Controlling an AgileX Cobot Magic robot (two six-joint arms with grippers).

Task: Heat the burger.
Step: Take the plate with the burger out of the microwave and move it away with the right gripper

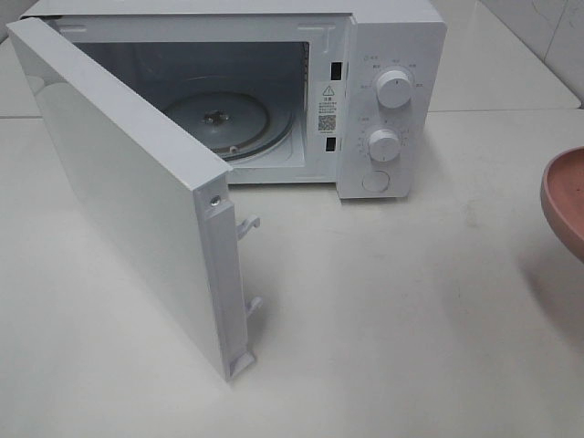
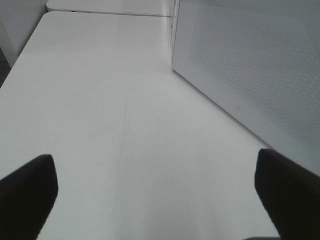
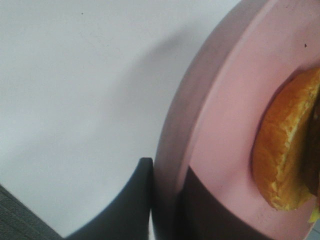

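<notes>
The right end effector [image 3: 167,200] is closed on the rim of the pink plate [image 3: 225,115], one finger under the rim and one on its upper face, and the plate is carried clear of the table [image 1: 383,310] near its right edge. The burger [image 3: 285,150] rests on the plate; only part of its bun is visible in the right wrist view, so its exact seating cannot be confirmed. The step in hand is judged to be transport of the loaded plate into the microwave [image 1: 365,91], whose door [image 1: 128,192] stands fully open toward the left with the glass turntable [image 1: 219,119] exposed. For good execution, the plate should be kept level, since a rim grip on one side gives little resistance to tilt and the burger is unsecured. The approach should come from the front, enter low through the opening, and set the plate centrally on the turntable before release. The left end effector [image 2: 155,200] is fully open, holds nothing, and hovers above the table beside the door. The burger shows a glossy golden-brown bun with a paler seam and a dark filling edge.
</notes>
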